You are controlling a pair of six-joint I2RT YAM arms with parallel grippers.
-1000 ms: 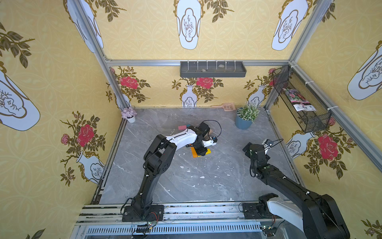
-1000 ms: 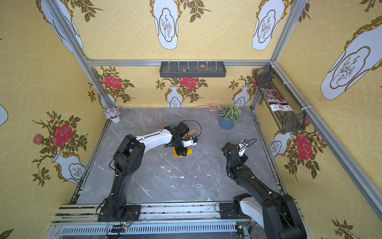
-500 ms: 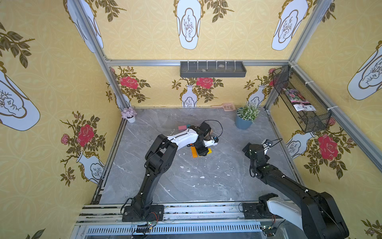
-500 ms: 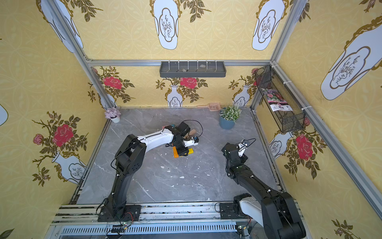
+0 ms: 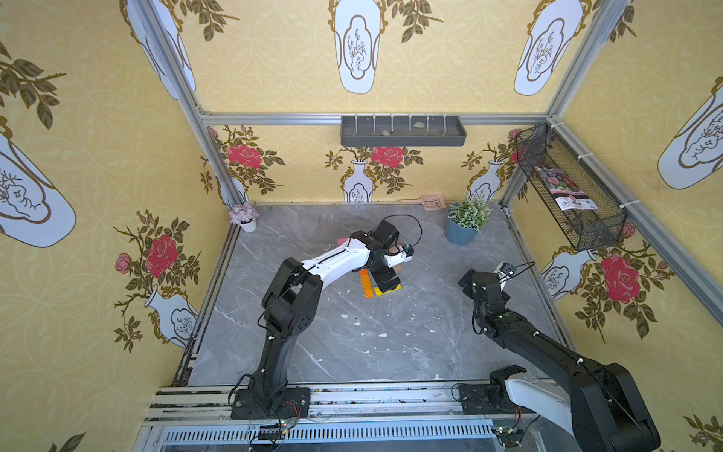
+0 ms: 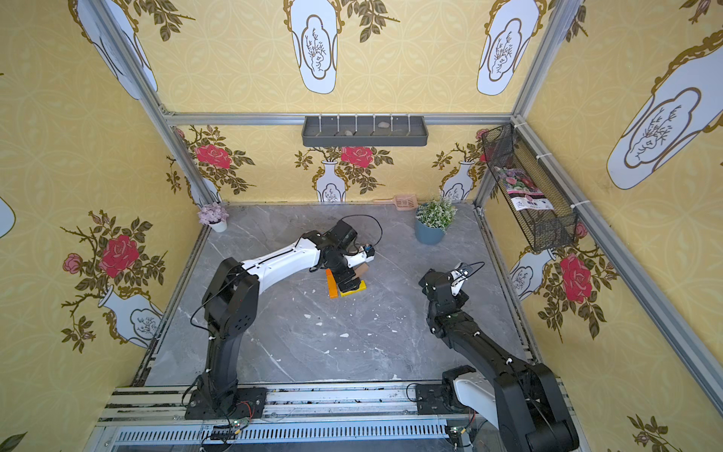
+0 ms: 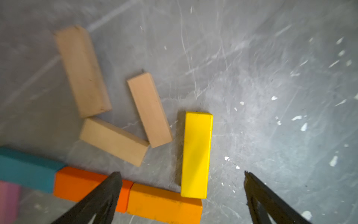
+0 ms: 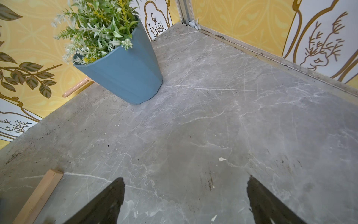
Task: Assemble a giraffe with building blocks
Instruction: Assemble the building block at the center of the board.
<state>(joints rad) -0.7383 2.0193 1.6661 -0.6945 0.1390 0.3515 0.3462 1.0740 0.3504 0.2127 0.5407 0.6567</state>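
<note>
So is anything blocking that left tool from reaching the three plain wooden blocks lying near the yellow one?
Nothing visible does. The open left tool hangs over the yellow block, and the three tan blocks lie uncovered on the table just beside it.

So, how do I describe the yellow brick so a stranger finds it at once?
Look at the middle of the grey marble tabletop, below the left arm's open hand. A flat yellow wooden brick lies there, one end touching a light orange brick at a right angle. It is the only yellow piece; its loose neighbours are plain tan.
</note>
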